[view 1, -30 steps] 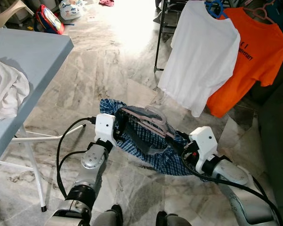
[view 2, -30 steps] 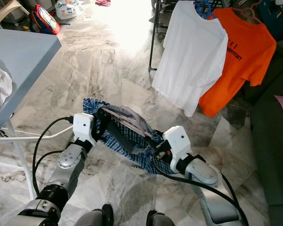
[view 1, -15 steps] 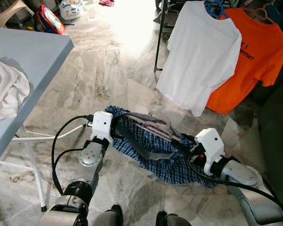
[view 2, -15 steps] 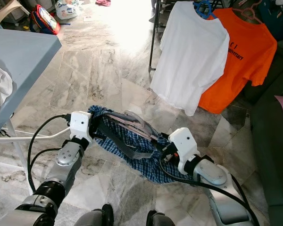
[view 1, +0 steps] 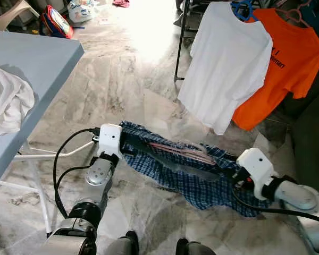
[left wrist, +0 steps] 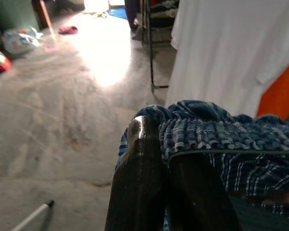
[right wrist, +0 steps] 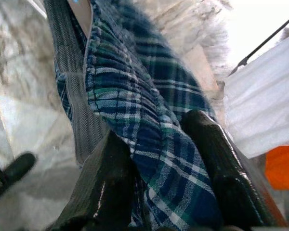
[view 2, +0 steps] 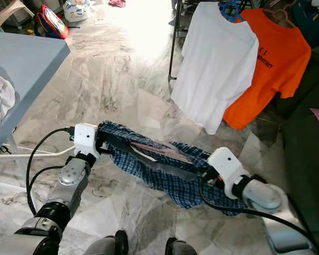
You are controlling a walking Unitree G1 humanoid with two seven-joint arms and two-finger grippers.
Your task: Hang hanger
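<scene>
A blue plaid garment (view 1: 186,172) hangs stretched between my two grippers above the marble floor. A pink hanger (view 1: 182,153) lies inside its waistband, nearly flat. My left gripper (view 1: 125,146) is shut on the garment's left end, and its fingers (left wrist: 139,178) pinch the gathered fabric (left wrist: 221,139). At the other end my right gripper (view 1: 232,172) is open around the cloth, with plaid folds (right wrist: 135,115) between its fingers (right wrist: 106,187). A clothes rack (view 1: 179,42) stands ahead to the right.
On the rack hang a white T-shirt (view 1: 226,64) on a blue hanger (view 1: 243,9) and an orange T-shirt (view 1: 282,69). A grey table (view 1: 32,58) with a white cloth (view 1: 8,103) stands at my left. A dark sofa (view 1: 311,138) is at the right.
My grippers have moved apart, the right one going further right. The garment has been pulled from a bunched heap into a taut, flat band.
</scene>
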